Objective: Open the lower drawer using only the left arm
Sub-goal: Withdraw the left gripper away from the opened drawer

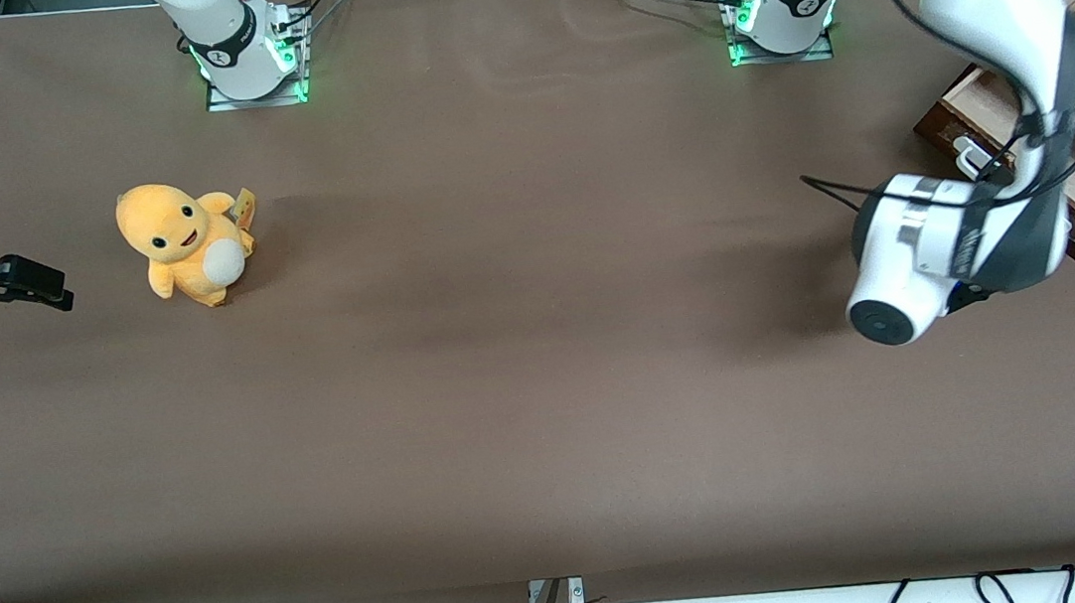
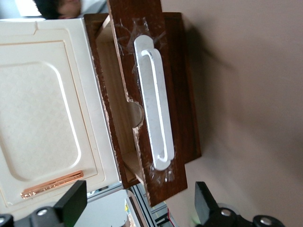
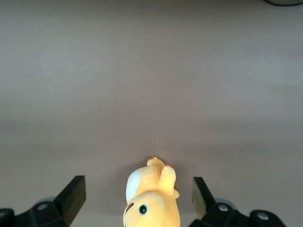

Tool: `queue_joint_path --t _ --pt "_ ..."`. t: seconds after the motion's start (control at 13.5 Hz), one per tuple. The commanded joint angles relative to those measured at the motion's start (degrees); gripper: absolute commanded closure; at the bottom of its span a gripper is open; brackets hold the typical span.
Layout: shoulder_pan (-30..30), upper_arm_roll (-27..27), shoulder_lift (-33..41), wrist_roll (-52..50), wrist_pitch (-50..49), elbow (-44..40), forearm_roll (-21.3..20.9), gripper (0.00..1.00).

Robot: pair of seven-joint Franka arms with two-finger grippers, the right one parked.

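The left arm [image 1: 1000, 43] is seen reaching down from above at the working arm's end of the bench [image 1: 527, 392], bent at the elbow, with its wrist section turned toward the front camera and a loose black cable draped along it. Some light lettering can be made out on the grey wrist band, but it can't be read. The claw [image 2: 142, 208] is held wide open, its two black fingers [image 2: 71, 201] spread well apart with nothing between them, and it's pointed at the front of the lower drawer [image 2: 161, 99] without touching it. That drawer, dark brown with pale wood inside, is found at the working arm's end of the bench and is already pulled partway out from under a cream cabinet [image 2: 42, 113]; the pale interior is shown in both the front and wrist views. A long silver-white bar handle [image 2: 154, 104] is fixed along the drawer front, covered with what looks like clear tape. A copper-coloured slot [image 2: 52, 185] is seen on the cream panel. No brand or label is readable on the drawer. Toward the parked arm's end, a yellow plush toy [image 1: 187, 243] is sat on the bench, with a small tag beside it that's too small to read.
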State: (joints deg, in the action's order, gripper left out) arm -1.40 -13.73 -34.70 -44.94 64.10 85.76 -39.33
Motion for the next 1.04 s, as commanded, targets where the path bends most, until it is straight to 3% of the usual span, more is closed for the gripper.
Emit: queue_joint_path --t 0.0,0.22,0.59,0.96 --pt "-0.4 -0.1 3.0 7.6 -0.6 -3.9 7.0 0.0" --pt "-1.8 -0.1 6.2 15.5 -0.5 -7.2 15.4 0.0" --pt "-4.0 -0.2 11.8 32.5 -0.2 -12.2 25.7 0.0" --pt "-6.7 1.1 20.3 37.2 1.1 -13.3 39.7 0.0"
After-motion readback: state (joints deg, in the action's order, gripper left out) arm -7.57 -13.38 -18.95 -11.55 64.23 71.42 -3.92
